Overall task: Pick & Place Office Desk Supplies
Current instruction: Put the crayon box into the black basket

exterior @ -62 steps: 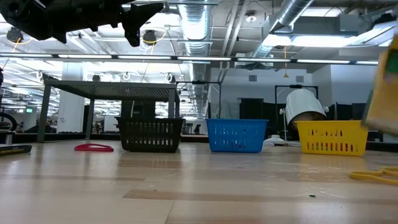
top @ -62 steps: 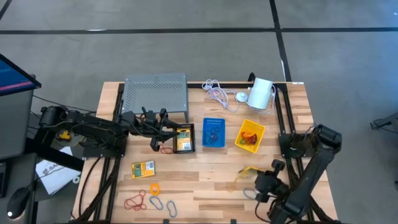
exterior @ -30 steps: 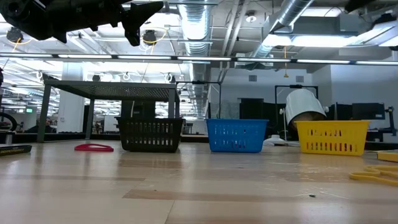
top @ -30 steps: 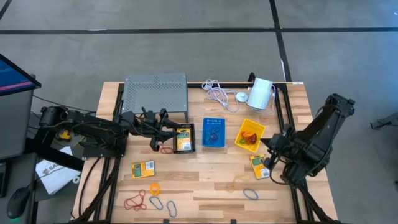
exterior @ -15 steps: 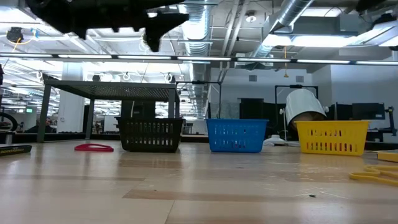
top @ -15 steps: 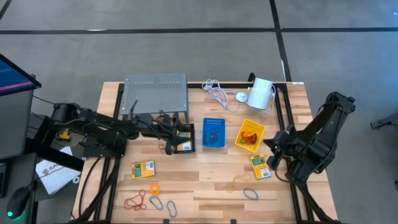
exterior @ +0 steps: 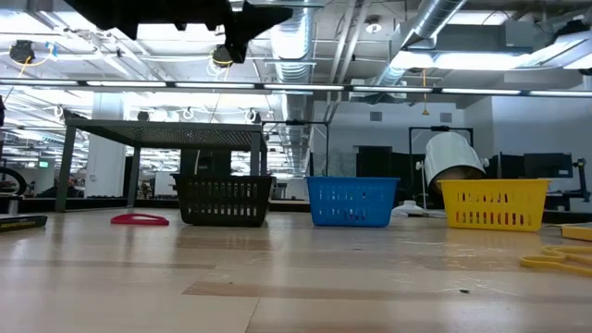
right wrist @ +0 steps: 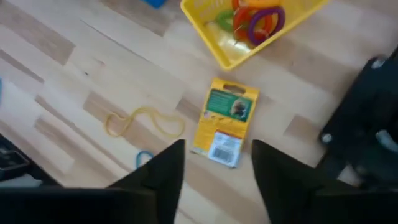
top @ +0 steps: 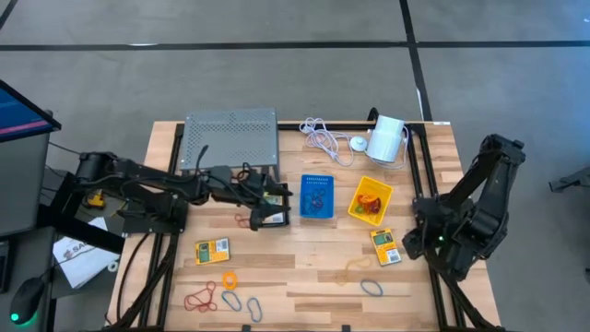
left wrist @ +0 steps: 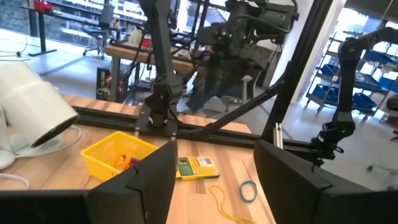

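Left arm stretched well above the table across centre-left of the high view; left gripper (top: 273, 205) over the black bin (top: 267, 218), fingers (left wrist: 149, 180) parted, nothing between them. Right arm folded at frame right; right gripper (top: 413, 242) raised, jaws apart and empty above a yellow card packet (right wrist: 224, 122) lying flat just below the yellow bin (top: 371, 201). Blue bin (top: 317, 197) centre. Loops (top: 221, 293) lower left.

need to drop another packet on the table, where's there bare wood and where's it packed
Bare wood lies in front of the blue bin, between the two yellow card packets. The front left corner is crowded with loops, and the back edge holds the white cable and grey box.
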